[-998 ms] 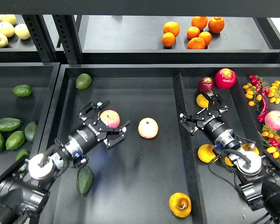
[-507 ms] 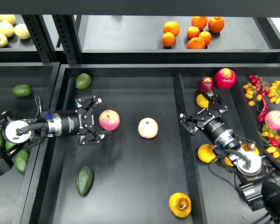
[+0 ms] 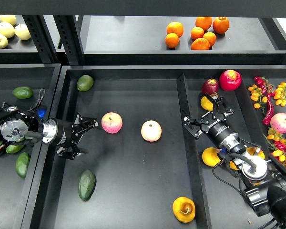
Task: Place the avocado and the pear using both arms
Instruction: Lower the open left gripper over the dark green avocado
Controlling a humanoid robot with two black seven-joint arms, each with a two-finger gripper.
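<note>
The dark green elongated avocado (image 3: 86, 184) lies on the black middle tray (image 3: 133, 171), at its front left. The yellow-orange pear (image 3: 184, 209) with a curled brown stem lies near the tray's front edge, right of centre. My left gripper (image 3: 85, 137) is open and empty. It comes in low from the left, just left of a pink-yellow apple (image 3: 111, 122) and well above the avocado. My right gripper (image 3: 207, 117) is open and empty. It hovers over the right tray, next to a small yellow-orange fruit (image 3: 207, 103), far from the pear.
A second pink-yellow apple (image 3: 151, 130) lies mid-tray, and a rounder light green avocado (image 3: 85, 82) at the back left. A raised divider (image 3: 187, 143) separates the right tray of red fruits (image 3: 230, 79) and peppers (image 3: 267, 98). Oranges (image 3: 196, 33) sit on the back shelf. Several avocados (image 3: 8, 127) fill the left bin.
My left arm has swung back to the left, carrying its open gripper away from the pink-yellow apple, leftward and slightly down. The apple stayed put. The right arm has not moved.
</note>
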